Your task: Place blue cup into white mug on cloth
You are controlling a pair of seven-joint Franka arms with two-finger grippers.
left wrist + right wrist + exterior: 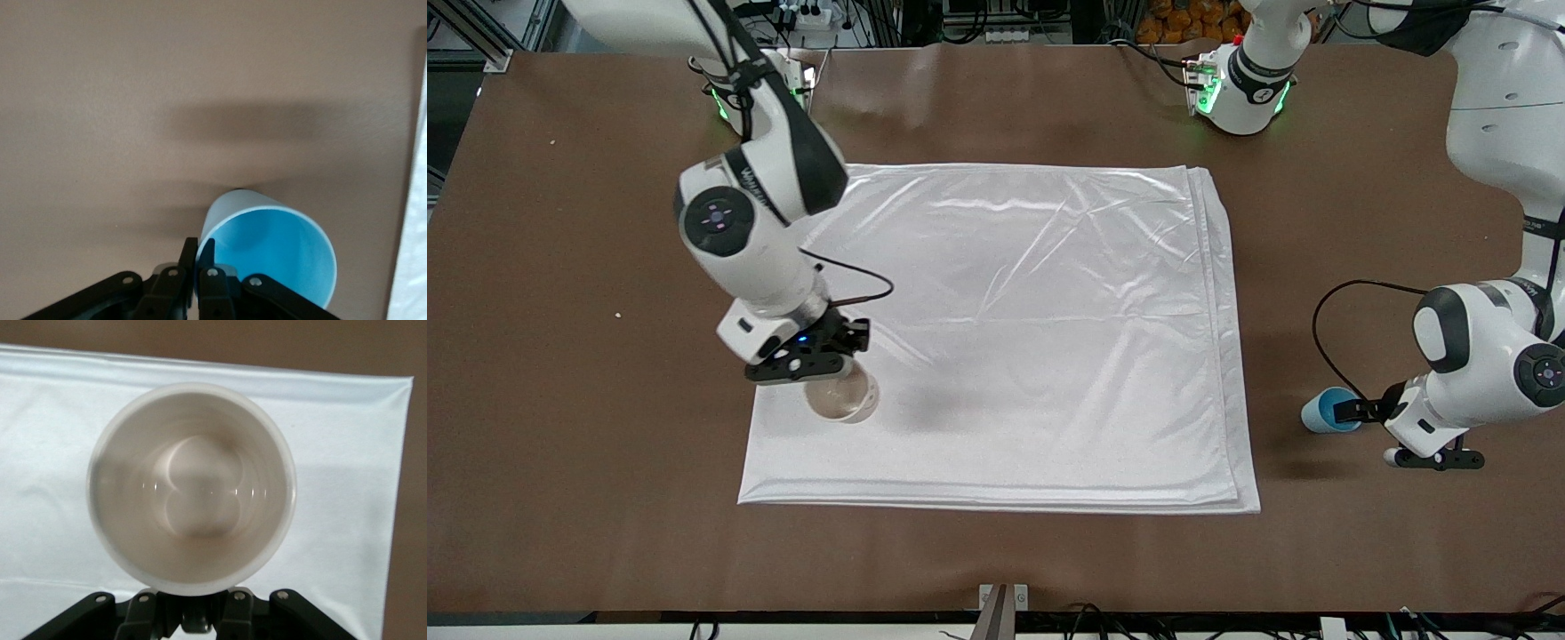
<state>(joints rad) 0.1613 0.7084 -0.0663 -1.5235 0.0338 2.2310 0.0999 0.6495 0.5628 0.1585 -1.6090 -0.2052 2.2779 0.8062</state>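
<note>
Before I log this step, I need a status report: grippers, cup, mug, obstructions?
Left gripper shut on light-blue tapered cup, off the cloth, at the left arm's end. Right gripper at off-white mug on shiny white cloth. Nothing between them.

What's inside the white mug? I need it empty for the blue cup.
The white mug shows only its bare cream inside; the right pincer covers a little of the rim.

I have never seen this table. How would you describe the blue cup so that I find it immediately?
Start from the large white cloth in the middle of the brown table. Go off the cloth toward the left arm's end of the table, where the left gripper pinches the rim of the blue cup. It is small, light blue and handleless, unlike the white mug held by the right gripper over the cloth.
</note>
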